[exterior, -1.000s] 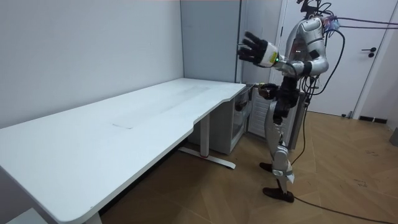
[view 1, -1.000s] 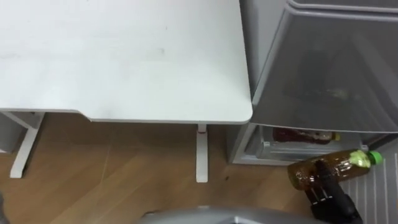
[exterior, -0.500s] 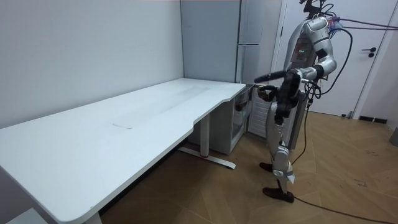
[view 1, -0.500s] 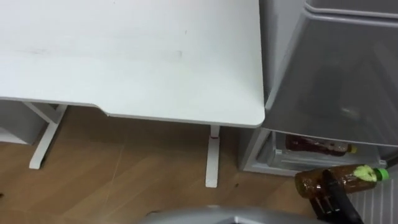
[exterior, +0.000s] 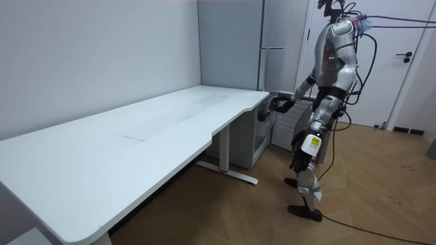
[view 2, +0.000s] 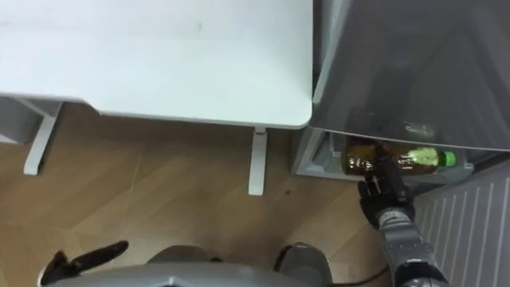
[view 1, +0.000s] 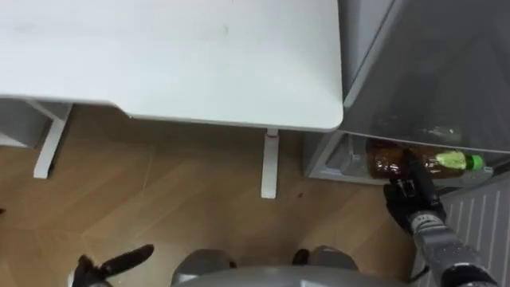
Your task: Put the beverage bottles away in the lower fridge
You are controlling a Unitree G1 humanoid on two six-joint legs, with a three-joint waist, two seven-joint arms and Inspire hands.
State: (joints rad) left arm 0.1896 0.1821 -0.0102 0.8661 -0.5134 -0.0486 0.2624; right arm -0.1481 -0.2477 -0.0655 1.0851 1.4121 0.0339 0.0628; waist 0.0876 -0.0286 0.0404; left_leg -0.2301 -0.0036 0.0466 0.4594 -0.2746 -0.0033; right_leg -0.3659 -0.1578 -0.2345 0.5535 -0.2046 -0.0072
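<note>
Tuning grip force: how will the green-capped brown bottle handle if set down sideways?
The bottle looks mostly full of brown liquid, so probably heavy for its size. The right hand holds it sideways at the lower fridge; its round body would likely roll there.

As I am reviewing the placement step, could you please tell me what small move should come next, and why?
Probably push the brown plastic bottle with the green cap a little deeper: the right robot hand is curled round it at the mouth of the grey fridge's lower compartment, and it looks not yet set down inside.
</note>
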